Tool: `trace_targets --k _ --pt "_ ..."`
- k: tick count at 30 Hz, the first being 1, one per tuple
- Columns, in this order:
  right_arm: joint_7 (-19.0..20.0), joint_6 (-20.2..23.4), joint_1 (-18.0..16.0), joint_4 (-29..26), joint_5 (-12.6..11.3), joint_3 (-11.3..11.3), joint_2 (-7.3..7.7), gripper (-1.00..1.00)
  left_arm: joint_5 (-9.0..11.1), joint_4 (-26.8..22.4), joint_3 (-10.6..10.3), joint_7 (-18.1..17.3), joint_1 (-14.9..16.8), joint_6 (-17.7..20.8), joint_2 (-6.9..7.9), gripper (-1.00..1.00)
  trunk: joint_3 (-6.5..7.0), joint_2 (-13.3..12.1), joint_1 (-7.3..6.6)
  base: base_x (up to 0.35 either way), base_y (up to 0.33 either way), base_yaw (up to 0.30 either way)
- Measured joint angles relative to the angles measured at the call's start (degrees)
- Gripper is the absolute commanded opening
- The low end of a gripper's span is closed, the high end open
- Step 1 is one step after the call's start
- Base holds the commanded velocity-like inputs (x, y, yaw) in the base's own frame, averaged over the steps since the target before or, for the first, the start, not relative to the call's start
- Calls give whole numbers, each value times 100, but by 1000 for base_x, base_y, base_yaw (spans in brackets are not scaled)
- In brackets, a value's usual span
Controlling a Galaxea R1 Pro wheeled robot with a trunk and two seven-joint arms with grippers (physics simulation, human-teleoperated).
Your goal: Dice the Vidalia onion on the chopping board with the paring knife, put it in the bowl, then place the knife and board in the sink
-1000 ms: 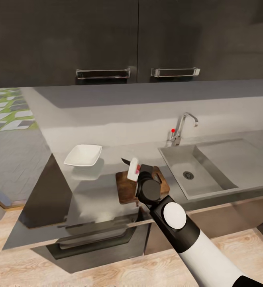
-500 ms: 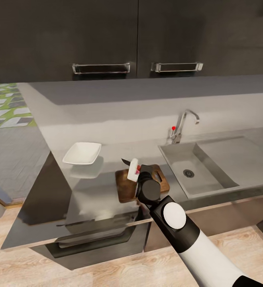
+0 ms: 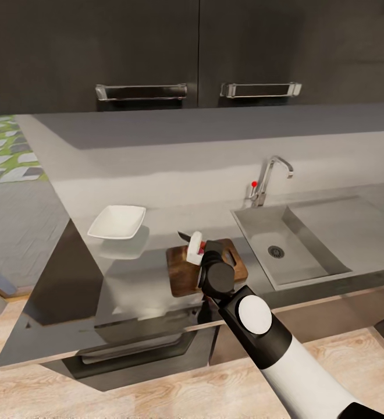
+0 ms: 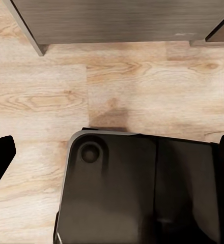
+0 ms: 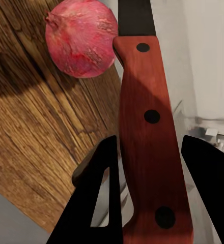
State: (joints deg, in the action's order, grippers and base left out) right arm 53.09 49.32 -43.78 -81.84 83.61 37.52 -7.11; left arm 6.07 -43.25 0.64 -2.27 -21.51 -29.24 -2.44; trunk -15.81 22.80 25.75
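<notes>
Dicing is in hand: my right gripper [image 5: 150, 152] clamps the paring knife [image 5: 150, 127] beside the whole Vidalia onion [image 5: 81, 38] on the chopping board [image 3: 183, 273]; next I bring the blade down onto it.

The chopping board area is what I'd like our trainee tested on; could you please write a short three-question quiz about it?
1. True or false: the Vidalia onion is already diced.
2. What does the right tool hold? A) bowl B) paring knife C) tap
3. Fill in: the onion rests on the ____.

Key:
1. False; it is a whole ball.
2. B; the tool is shut on the paring knife by its handle.
3. Chopping board, which lies on the countertop between the bowl and the sink.
</notes>
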Motion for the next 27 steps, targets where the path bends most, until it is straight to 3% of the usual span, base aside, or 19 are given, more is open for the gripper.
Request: trace_targets --k 12,27 --pt "-2 -1 0 0 1 0 0 -100 -1 0 0 -4 0 0 1 100 -108 0 0 0 0 0" --pt "-8 -48 -2 1 55 1 -1 -100 -1 0 0 -3 0 0 1 100 -108 2 -1 0 0 0"
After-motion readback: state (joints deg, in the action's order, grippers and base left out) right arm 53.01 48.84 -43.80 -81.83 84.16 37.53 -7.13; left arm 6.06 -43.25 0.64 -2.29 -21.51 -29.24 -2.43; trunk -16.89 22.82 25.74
